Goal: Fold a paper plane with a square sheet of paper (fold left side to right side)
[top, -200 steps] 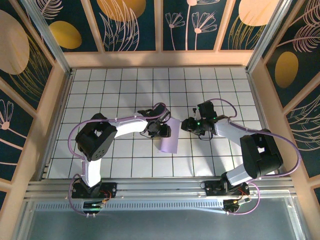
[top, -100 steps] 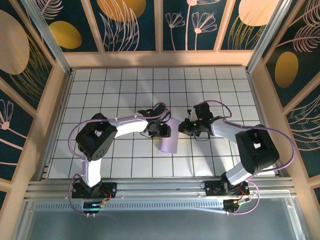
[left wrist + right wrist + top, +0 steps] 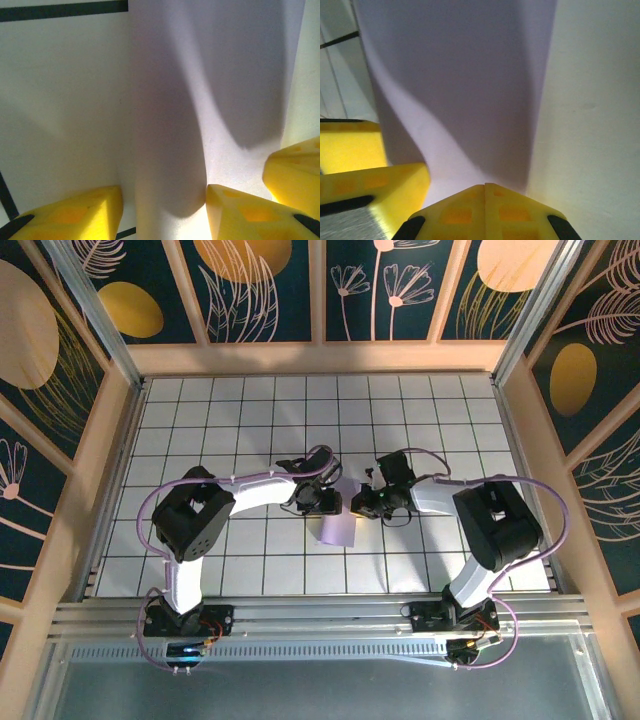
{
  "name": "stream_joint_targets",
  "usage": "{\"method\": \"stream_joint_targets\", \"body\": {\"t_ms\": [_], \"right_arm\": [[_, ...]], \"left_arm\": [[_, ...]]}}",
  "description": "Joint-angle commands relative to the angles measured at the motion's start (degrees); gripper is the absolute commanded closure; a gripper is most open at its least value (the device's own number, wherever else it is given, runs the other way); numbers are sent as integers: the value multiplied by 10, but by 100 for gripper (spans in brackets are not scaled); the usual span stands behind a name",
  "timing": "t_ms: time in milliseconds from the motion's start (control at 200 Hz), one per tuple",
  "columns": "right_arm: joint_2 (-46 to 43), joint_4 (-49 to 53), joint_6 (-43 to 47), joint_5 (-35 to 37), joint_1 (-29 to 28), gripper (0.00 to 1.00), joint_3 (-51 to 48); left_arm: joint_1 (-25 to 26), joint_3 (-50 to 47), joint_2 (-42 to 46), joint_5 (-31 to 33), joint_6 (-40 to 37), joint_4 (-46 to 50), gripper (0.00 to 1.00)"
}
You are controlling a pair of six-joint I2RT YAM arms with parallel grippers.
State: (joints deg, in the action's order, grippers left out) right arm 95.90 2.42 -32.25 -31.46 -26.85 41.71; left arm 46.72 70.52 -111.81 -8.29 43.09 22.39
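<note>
Logged a leftward swing of the right gripper over the last second, right up to the square sheet of paper, jaws gone from apart to shut; no shift logged for the left gripper. Nearest the camera: ribbed metal rail carrying the left base and right base. Beyond it, white table ruled into square tiles by thin dark lines, matte. Sheet at mid-table, between the two grippers and touching both. Farthest out, pale wooden framing and dark blue panels printed with gold discs and line-drawn leaves. Paper thin, plain lavender, smooth, not lying flat: one soft raised ridge along it, shaded on one flank, seen from the left wrist. Left arm bent at the elbow, white forearm reaching rightward; yellow wedge fingers set part-way apart, one on either side of that ridge, tips down at the sheet; cannot tell whether gripping. Right arm folded back on itself, forearm pointing left; yellow fingertips pressed together at the sheet's edge; cannot tell whether any paper is nipped between them.
</note>
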Motion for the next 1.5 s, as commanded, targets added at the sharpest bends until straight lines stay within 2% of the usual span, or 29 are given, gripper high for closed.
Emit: {"method": "stream_joint_targets", "body": {"t_ms": [0, 180, 285, 631, 701, 771, 916, 1036, 1281, 1421, 1496], "right_arm": [[17, 23, 9, 23, -5, 100, -5], [28, 40, 17, 44, -5, 100, -14], [31, 47, 20, 53, -5, 100, -17], [37, 53, 25, 63, -5, 100, -21], [37, 53, 25, 64, -6, 100, -21], [37, 55, 26, 66, -5, 100, -20], [39, 57, 27, 66, -5, 100, -18], [40, 59, 27, 67, -5, 100, -17], [43, 65, 31, 72, -5, 100, -18], [45, 65, 32, 74, -5, 100, -20], [47, 68, 33, 75, -6, 100, -21]], "left_arm": [[21, -8, -54, -28, -4, -31, 51], [21, -8, -32, -7, -3, -31, 51], [20, -8, -8, 4, -1, -31, 46], [-6, -37, 107, 30, -2, -70, 40], [-9, -54, 132, 17, -5, -102, 49], [-15, -76, 152, -28, -7, -149, 58], [-20, -92, 140, -99, 3, -189, 72], [-20, -98, 102, -98, 7, -188, 78], [-21, -114, 71, -87, 2, -195, 85], [-21, -125, 59, -83, 0, -203, 95], [-21, -128, 56, -81, 1, -202, 96]]}}
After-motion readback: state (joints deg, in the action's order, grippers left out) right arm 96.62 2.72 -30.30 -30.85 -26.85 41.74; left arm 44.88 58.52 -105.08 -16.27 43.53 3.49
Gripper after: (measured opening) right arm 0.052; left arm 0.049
